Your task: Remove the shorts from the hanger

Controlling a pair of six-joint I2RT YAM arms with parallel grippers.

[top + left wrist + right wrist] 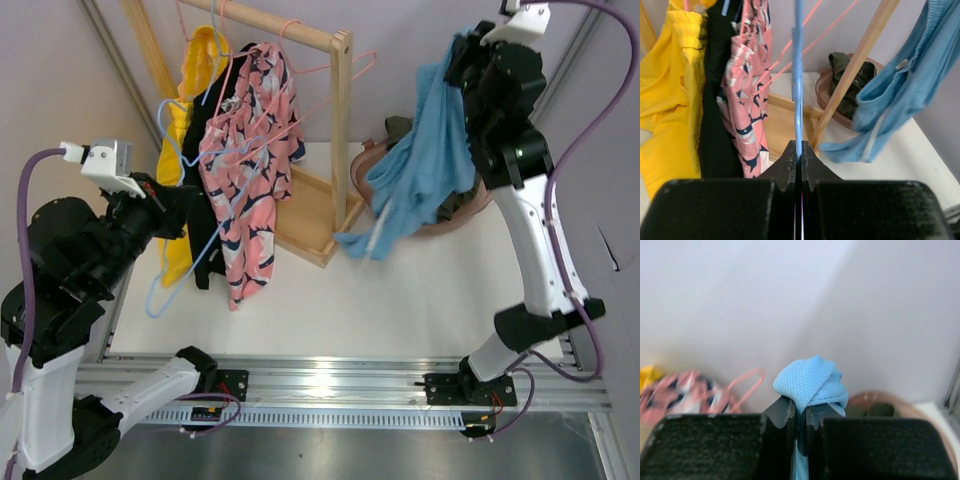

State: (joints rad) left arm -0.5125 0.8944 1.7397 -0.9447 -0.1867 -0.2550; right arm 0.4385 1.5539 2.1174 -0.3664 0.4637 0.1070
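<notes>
White table [400,300] bore wooden rack [342,100] at 11 o'clock. Left gripper [798,155] clamped tight on blue hanger [798,90]. Right gripper [799,412] pinched blue shorts [425,170] at 1 o'clock. Basket [826,95] behind was mostly hidden.

- You'll see your left arm [60,270] has bulky matt-black joint housings, with white links lower down toward its base.
- A white camera block [105,160] sits at its wrist, fed by the left purple cable [25,200].
- Your right arm [510,130] matches: black housings, a long white link [535,250], and a small green light [522,152] on one joint.
- The right purple cable [600,110] runs outside it toward the base.
- Its black base plate [450,385] carries thin red and black wires.
- Your left end effector [798,155] and right end effector [799,412] both have black, wedge-shaped fingers on a grainy black body.
</notes>
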